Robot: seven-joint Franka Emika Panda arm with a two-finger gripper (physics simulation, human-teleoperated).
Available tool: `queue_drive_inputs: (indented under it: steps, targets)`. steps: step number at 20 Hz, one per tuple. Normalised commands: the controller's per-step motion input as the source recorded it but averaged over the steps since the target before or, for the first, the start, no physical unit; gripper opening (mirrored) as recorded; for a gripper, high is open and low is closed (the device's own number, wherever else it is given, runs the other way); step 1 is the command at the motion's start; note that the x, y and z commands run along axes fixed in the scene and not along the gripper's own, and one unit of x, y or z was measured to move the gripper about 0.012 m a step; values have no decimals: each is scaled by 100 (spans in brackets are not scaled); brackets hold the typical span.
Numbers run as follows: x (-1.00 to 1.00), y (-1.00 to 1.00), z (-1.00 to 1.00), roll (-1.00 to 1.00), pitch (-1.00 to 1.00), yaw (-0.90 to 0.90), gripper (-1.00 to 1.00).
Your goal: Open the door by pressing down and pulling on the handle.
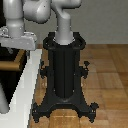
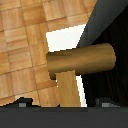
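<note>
Wrist view: handle (image 2: 80, 61) is a tan cylindrical bar lying crosswise, mid-frame. Its short tan stem (image 2: 68, 91) runs off it toward the camera. Door (image 2: 112, 25) is the black flat panel behind the far end of the bar. A white patch (image 2: 64, 40) shows next to the door's edge, just behind the bar; can't tell whether it is frame or door edge. Wood plank floor (image 2: 25, 45) fills the rest, except for a grey beam across the upper right corner.

Gripper (image 2: 62, 104): only the two dark fingertips (image 2: 20, 103) poke into view at the frame's edge, well apart from each other, so the fingers are spread. The stem passes between them. No contact with bar or stem is visible; the fingertips sit short of the bar. Nothing is pinched.

Exterior view: the grey-white arm (image 1: 30, 12) reaches from the top toward the exterior view's left. The gripper is at the left edge, above a long white slab (image 1: 27, 80) that runs from far to near. Tan bits of the handle show just under the gripper, near the slab's far end. Finger detail is too small here to tell.

Black pedestal (image 1: 64, 70) stands centre on the wood floor, with spread feet. A grey post (image 1: 3, 102) is at the near left edge.
</note>
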Motion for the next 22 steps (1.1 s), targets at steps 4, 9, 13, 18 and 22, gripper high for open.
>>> queue_drive_inputs:
  steps: [4, 9, 13, 18, 22]
  targets:
    - [0, 0, -50, 0, 0, 0, 100]
    - [0, 0, -20, 0, 0, 0, 100]
    - [0, 0, 0, 0, 0, 0, 100]
    - [0, 0, 0, 0, 0, 0, -100]
    - [0, 0, 0, 0, 0, 0, -100]
